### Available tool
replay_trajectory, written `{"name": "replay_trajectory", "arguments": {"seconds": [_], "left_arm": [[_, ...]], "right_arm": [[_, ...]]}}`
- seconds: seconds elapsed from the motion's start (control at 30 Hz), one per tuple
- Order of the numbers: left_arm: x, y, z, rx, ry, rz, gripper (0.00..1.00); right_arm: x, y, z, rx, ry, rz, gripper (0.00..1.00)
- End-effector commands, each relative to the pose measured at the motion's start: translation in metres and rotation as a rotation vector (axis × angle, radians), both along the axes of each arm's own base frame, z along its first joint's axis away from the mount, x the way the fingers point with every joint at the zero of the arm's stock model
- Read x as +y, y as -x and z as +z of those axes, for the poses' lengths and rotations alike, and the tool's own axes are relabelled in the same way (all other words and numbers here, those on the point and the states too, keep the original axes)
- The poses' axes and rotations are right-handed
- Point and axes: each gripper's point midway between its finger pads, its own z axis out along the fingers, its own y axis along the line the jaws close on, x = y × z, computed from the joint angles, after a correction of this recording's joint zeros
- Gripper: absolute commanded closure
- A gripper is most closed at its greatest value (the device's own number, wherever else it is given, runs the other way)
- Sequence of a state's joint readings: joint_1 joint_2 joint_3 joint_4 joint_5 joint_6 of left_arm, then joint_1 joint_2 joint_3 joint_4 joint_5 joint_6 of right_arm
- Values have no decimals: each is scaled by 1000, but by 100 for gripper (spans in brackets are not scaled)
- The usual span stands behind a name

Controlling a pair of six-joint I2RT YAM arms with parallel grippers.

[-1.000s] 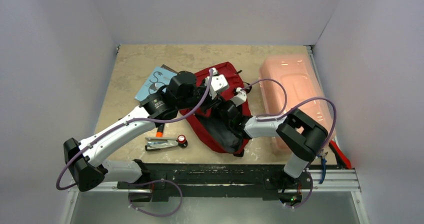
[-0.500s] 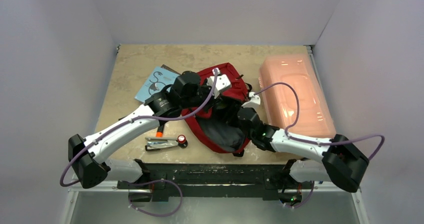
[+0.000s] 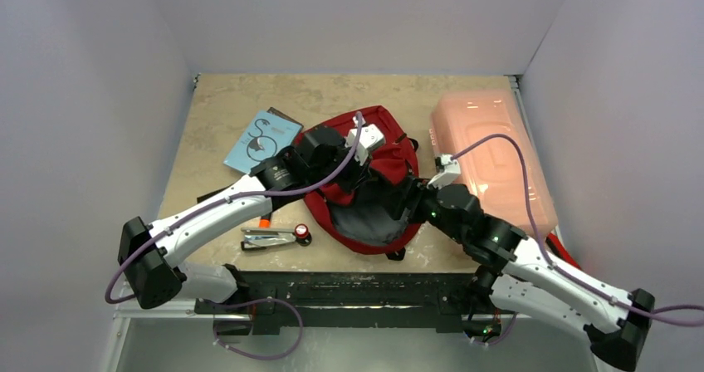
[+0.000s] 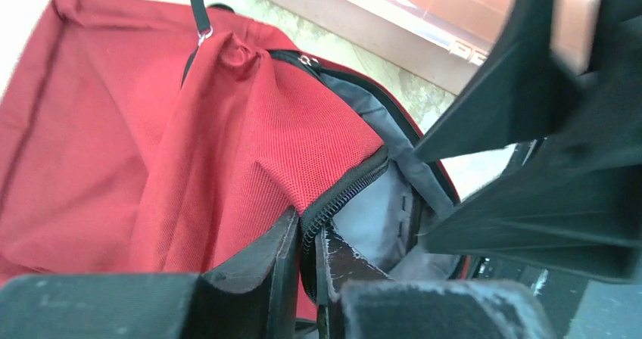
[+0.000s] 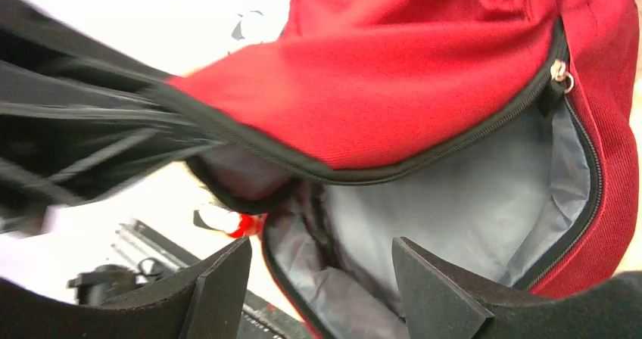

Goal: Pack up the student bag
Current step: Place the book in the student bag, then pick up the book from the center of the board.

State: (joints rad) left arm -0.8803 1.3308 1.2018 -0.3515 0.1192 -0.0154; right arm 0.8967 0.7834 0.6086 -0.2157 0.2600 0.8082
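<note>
Left jaws clamped the zipper edge (image 4: 341, 191) of the student bag (image 4: 113, 165), flap held up; right jaws hung released over its grey lining (image 5: 454, 195).

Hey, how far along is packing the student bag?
Done: the student bag is unzipped. In hand: the left gripper pinches its zipper edge, holding the mouth up, with the right gripper open at the opening. Left: the blue notebook and metal tool lie outside on the table.

Even light; right wrist view blurred, overexposed.
</note>
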Motion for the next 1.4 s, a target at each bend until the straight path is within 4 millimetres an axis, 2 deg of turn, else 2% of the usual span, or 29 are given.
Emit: {"name": "replay_trajectory", "arguments": {"seconds": [0.0, 0.1, 0.17, 0.23, 0.3, 0.33, 0.43, 0.57, 0.63, 0.7, 0.8, 0.97, 1.1, 1.2, 1.3, 1.37], "left_arm": [[-6, 15, -4, 132, 102, 39, 83], [-5, 31, -8, 214, 145, 22, 61], [4, 35, -10, 226, 147, 42, 47], [21, 33, -9, 245, 153, 86, 34], [41, 28, -5, 297, 207, 139, 15], [53, 21, -2, 323, 251, 174, 10], [104, -12, 1, 351, 359, 396, 9], [182, -49, -12, 375, 523, 795, 6], [221, -63, -25, 382, 615, 989, 1], [253, -71, -44, 413, 687, 1153, 0], [283, -81, -74, 497, 775, 1324, 0], [310, -98, -109, 583, 901, 1475, 0], [315, -105, -141, 680, 1024, 1520, 1], [314, -109, -163, 760, 1084, 1514, 8], [313, -113, -168, 732, 1146, 1473, 15], [315, -111, -178, 734, 1132, 1496, 21]], "right_arm": [[-18, 32, 27, 10, 11, 88, 27], [-26, 47, 42, 10, -18, 124, 27], [-27, 53, 56, -17, -57, 146, 27], [-31, 54, 65, -37, -72, 139, 26], [-33, 52, 69, -45, -70, 125, 25], [-33, 51, 71, -48, -66, 118, 25], [-32, 45, 72, -57, -50, 103, 25], [-25, 40, 80, -85, -60, 117, 26], [-22, 40, 82, -87, -59, 126, 26], [-21, 40, 83, -85, -55, 133, 26], [-21, 41, 86, -86, -56, 136, 26], [-23, 44, 86, -83, -84, 131, 26], [-23, 45, 83, -72, -96, 128, 27], [-24, 45, 83, -71, -102, 123, 27], [-24, 44, 87, -78, -104, 122, 27], [-24, 44, 91, -86, -105, 121, 27]]}}
